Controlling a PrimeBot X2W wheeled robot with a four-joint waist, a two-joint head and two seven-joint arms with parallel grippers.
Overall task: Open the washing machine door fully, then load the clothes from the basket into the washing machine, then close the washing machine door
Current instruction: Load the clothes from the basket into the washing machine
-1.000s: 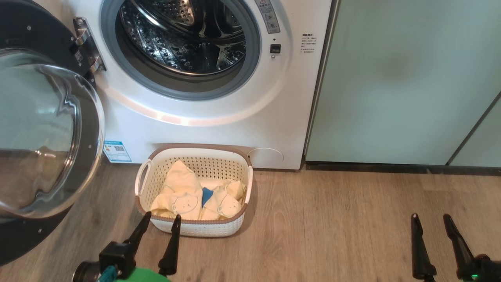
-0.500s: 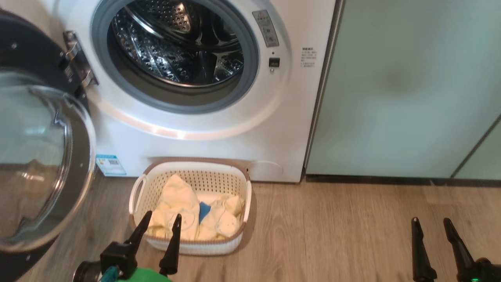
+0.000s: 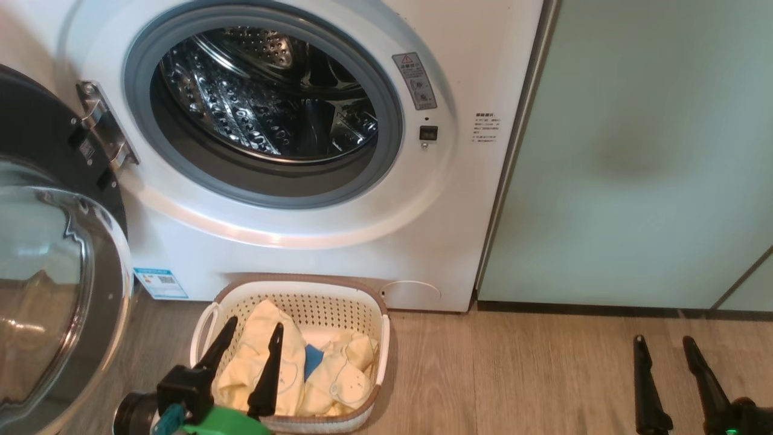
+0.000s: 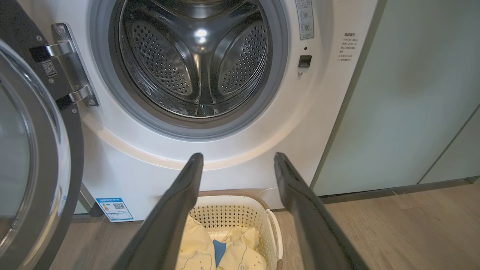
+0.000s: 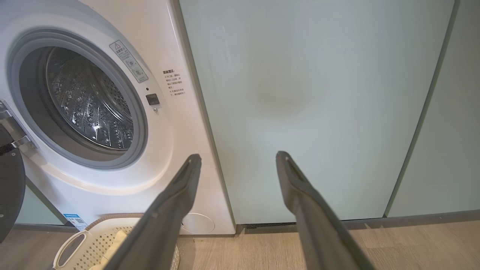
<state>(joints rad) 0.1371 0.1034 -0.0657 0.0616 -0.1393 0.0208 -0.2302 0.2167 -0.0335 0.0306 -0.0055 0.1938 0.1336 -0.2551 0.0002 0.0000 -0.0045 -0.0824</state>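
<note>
The white washing machine (image 3: 338, 241) stands with its steel drum (image 3: 259, 109) exposed. Its black washing machine door (image 3: 54, 272) with the glass bowl hangs swung out at the left. On the floor in front sits the cream basket (image 3: 368, 302), holding the pale yellow clothes (image 3: 338, 380) and a bit of blue. My left gripper (image 3: 253, 329) hovers open over the basket's near side, empty. My right gripper (image 3: 662, 343) is open over the floor at the lower right. In the left wrist view the left gripper (image 4: 238, 159) points at the washer's front, above the basket (image 4: 240, 204).
Pale green cabinet doors (image 3: 640, 157) stand to the right of the washer. Wood-look floor (image 3: 513, 374) stretches between the basket and my right gripper. The open door takes up the left side.
I have rolled forward, so the washer, the door and the basket sit lower in the picture. Both grippers stay open in about the same spots in the picture.
</note>
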